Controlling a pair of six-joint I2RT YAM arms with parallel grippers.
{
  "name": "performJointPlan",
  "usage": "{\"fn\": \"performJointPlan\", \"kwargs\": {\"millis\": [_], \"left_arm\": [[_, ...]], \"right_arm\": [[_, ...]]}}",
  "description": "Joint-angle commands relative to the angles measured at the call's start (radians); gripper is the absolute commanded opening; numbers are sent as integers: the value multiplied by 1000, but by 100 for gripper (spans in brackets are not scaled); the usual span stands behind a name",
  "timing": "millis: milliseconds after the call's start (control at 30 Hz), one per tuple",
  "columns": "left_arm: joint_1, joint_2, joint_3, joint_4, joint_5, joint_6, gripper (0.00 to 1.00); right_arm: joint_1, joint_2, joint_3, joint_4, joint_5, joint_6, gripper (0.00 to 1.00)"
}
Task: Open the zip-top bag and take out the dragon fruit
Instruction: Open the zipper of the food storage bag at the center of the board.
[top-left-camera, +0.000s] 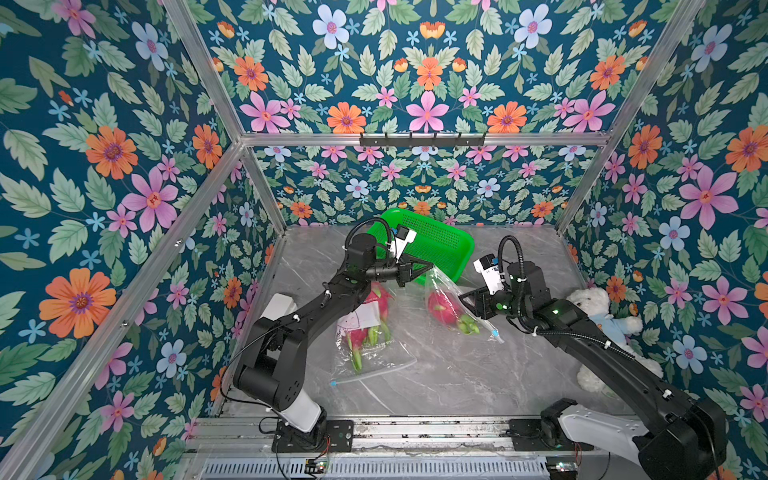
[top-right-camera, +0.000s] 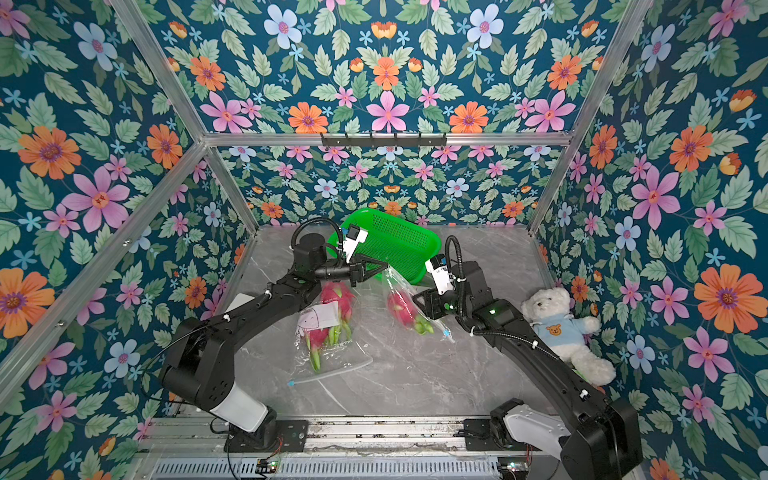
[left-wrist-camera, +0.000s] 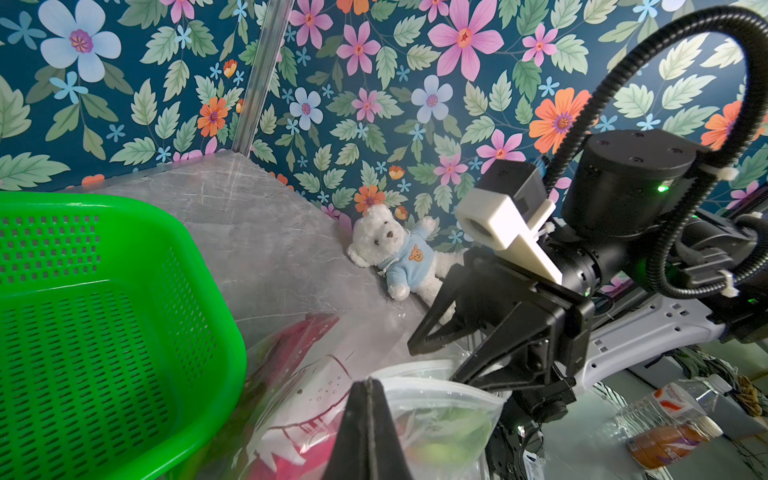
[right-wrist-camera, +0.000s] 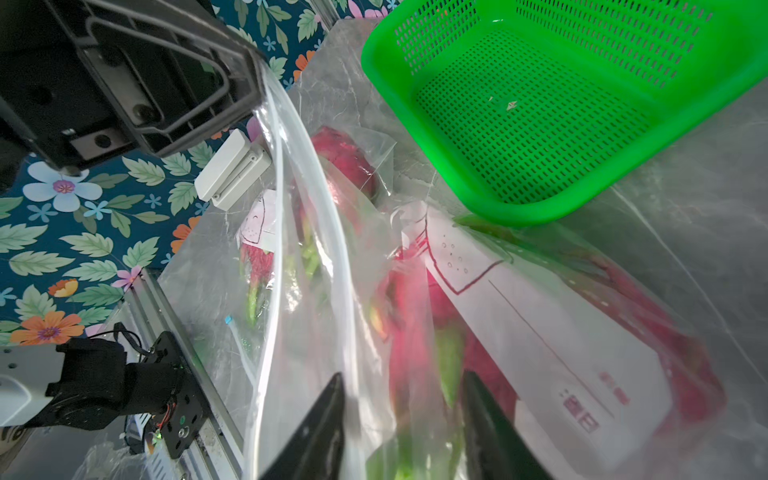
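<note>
While the zip-top bag (top-left-camera: 439, 286) is hung by its rim from the left gripper (top-left-camera: 430, 269), whose jaws are pressed flat on the film, one dragon fruit (top-left-camera: 444, 308) is noted low inside it, just above the table (top-left-camera: 457, 382). The zip tracks are seen parted in the right wrist view. The right gripper (right-wrist-camera: 402, 374) is set at the bag mouth with its jaws a narrow gap apart; film and green scales lie between them, and nothing is seen clamped.

Risks, as judged:
- Film could be pinched instead of fruit, since loose plastic lies across the jaws.
- The thin rim could be pulled out of the left grip if the fruit is dragged hard.
- The fruit could be tipped out and rolled off, as the bag hangs slack.

Surroundings:
- A green basket (top-left-camera: 465, 262) is tilted just behind the bag; room for withdrawal is crowded there.
- A second bag (top-left-camera: 370, 357) with more fruit lies flat under the left arm.
- A teddy bear (top-left-camera: 594, 303) is propped beside the right arm.
</note>
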Motion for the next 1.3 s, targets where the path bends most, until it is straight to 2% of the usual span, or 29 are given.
{"fn": "performJointPlan", "kwargs": {"millis": [0,33,167,300,533,600,767,967,1033,1133,1167,1267], "left_arm": [[2,-9,-3,48,15,-7,0],[2,-9,-6,50,15,-8,0],[2,-8,-18,55,15,-11,0],[2,-6,-22,55,19,-12,0],[-1,0,-20,53,48,-18,0],[-5,0,-19,53,52,-18,0],[-13,-2,-16,50,57,-20,0],[-18,-5,-13,61,58,-37,2],[-18,-18,-6,63,45,-46,33],[-23,-47,18,1,-5,5,67],[-27,-54,31,-33,-18,32,75],[-48,-48,86,-124,-27,102,84]], "right_arm": [[1,-4,0,35,1,20,8],[1,-8,2,32,15,20,0],[1,-41,15,9,102,27,0],[1,-78,33,-7,240,11,0],[1,-112,48,42,401,-40,0],[1,-102,42,56,390,-40,0],[4,-68,86,-22,272,-25,0],[4,-124,70,-56,189,-15,0],[4,-124,71,-67,171,-19,0],[4,-112,71,-66,131,-10,0],[3,-108,69,-64,122,-9,0],[4,-95,73,-65,107,-16,0]]}}
